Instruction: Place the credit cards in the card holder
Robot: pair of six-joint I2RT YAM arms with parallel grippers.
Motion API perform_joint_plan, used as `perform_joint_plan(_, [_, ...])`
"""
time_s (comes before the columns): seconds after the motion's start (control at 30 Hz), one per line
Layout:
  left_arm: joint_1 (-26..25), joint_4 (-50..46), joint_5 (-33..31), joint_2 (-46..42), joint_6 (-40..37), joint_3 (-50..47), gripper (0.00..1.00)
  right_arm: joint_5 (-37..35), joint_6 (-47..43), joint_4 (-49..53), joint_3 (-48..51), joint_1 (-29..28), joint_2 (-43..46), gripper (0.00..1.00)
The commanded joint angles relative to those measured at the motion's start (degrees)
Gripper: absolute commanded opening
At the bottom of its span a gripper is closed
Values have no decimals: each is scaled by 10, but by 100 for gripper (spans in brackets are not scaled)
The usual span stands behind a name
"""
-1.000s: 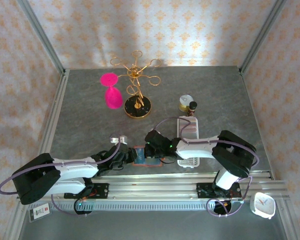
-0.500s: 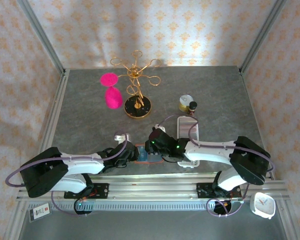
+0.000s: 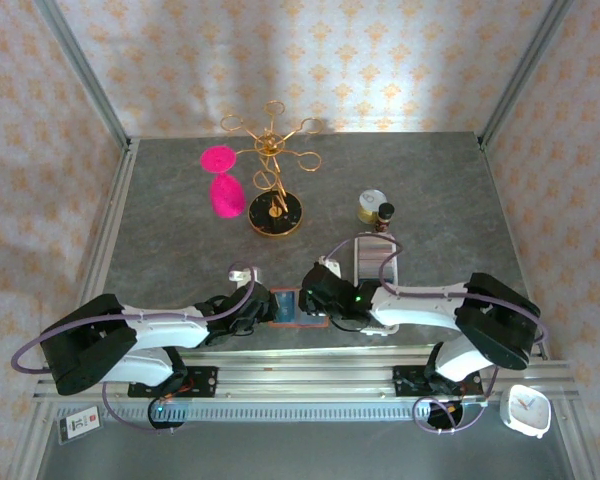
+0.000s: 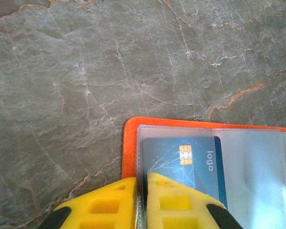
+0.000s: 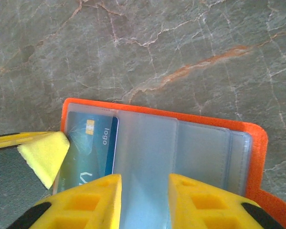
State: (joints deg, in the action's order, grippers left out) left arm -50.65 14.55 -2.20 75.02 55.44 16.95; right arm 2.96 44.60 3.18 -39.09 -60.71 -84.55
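Observation:
The orange card holder lies open on the stone table, near the front edge. A teal-blue credit card with a chip and the word "logo" sits inside its leftmost clear pocket. My left gripper is shut, pinching the clear pocket's edge beside the card. My right gripper hovers over the holder's middle pockets, its jaws apart with nothing between them. One left fingertip shows at the holder's left end.
A long white slotted tray lies right of the holder, partly under my right arm. Behind stand a gold wire stand, a pink glass, a small jar and a dark bottle. A white clock sits off-table.
My right gripper has opened and its arm has swung, elbow out to the right. The left gripper has barely moved at the holder and stays pinched there.

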Motion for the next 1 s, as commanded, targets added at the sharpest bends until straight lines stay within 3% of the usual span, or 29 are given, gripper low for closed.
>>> perform_joint_plan(0.0, [-4,-102,-7,24,-8,-19,12,-16,8,6,6,-2,-13,32])
perform_joint_plan(0.5, [-4,-102,-12,23,-7,-24,12,-21,13,14,9,-2,-15,39])
perform_joint_plan(0.73, [-5,-101,-9,22,-7,-23,12,37,15,-47,9,-2,-21,22])
perform_joint_plan(0.97, [-6,-98,-8,11,-4,-28,12,-13,18,-3,0,-2,11,7])
